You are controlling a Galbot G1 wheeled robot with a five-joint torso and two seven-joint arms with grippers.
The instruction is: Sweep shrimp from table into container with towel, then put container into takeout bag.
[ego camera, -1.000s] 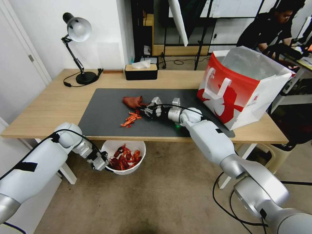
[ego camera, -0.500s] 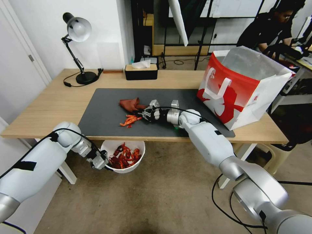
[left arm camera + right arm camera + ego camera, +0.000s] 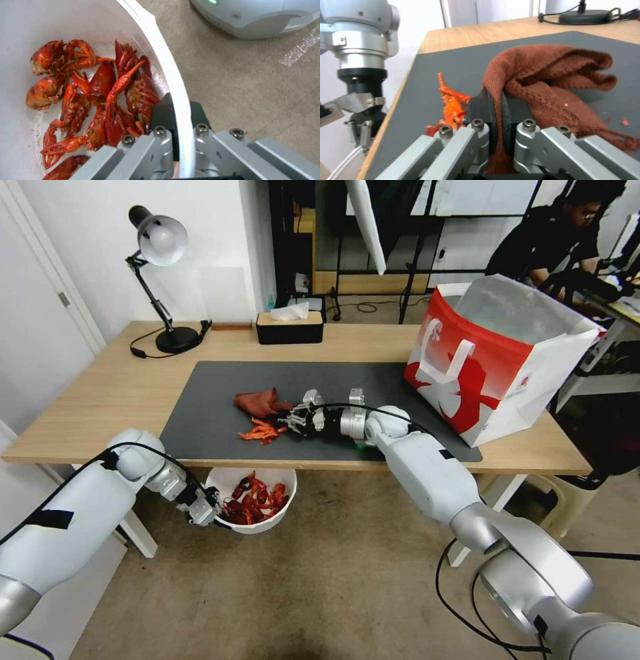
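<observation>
Shrimp [image 3: 261, 431] on the dark mat lie just ahead of your right pincer [image 3: 291, 418], a small orange pile near the tabletop [image 3: 100, 400] front edge. That pincer is clamped tight on the towel [image 3: 257, 402], the cloth bunched beyond its tips, on the side away from you. Your left pincer [image 3: 212, 511] is pinching the rim of the container [image 3: 257, 526], one finger inside the wall, one outside, holding it below the tabletop edge, directly under that pile. You've got a good heap of shrimp in the bowl, so I'd judge most of the sweeping done. What's left: that last pile needs to go over the edge, and then the container goes into the takeout bag [image 3: 497, 357], standing open well off to your right pincer's outer side.
</observation>
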